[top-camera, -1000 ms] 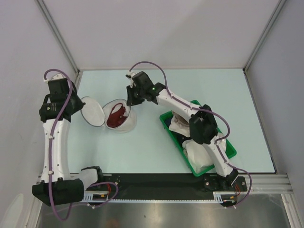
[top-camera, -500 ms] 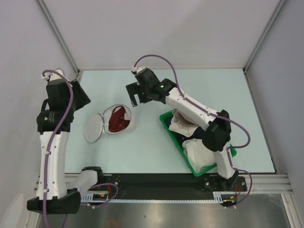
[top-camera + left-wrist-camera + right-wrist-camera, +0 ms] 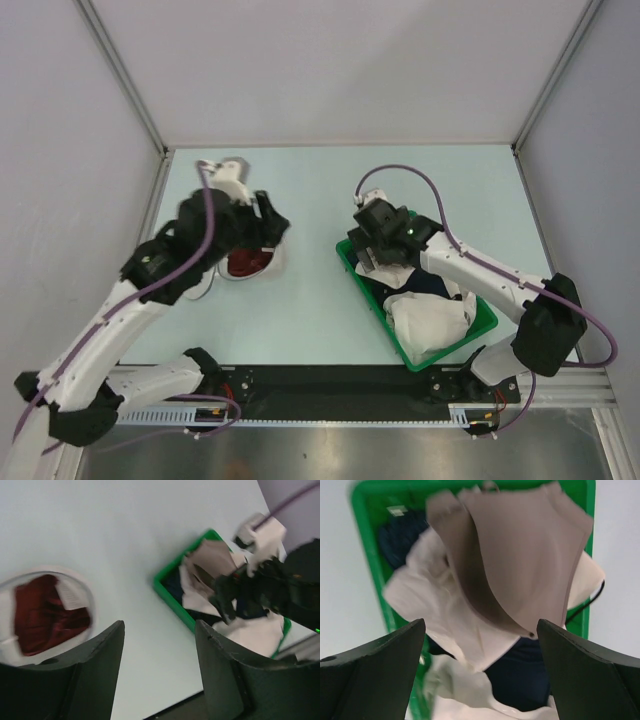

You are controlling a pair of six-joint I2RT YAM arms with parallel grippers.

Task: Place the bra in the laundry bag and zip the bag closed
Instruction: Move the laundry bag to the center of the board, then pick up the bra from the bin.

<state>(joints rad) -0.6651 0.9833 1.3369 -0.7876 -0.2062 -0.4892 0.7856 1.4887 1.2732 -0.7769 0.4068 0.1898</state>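
Note:
The maroon bra (image 3: 245,262) (image 3: 47,612) lies bunched inside the open white mesh laundry bag (image 3: 277,255) (image 3: 91,599) on the table's left half. My left arm covers most of the bag in the top view. The left gripper (image 3: 270,226) (image 3: 160,630) hangs open and empty above the bag's right edge, and bare table and the edge of the green basket show between its fingers. My right gripper (image 3: 366,254) (image 3: 480,625) is wide open and holds nothing. It hovers over the far end of the green basket, apart from the bag.
The green plastic basket (image 3: 347,262) (image 3: 172,592) (image 3: 370,580) stands right of the bag. It holds a beige garment (image 3: 520,555), white cloth (image 3: 430,318) (image 3: 430,605) and a navy piece (image 3: 525,675). Side walls close in the table on left and right.
Both grippers have opened. The left arm swung in from the far left to above the bag. The right arm pulled back from the bag to above the basket.

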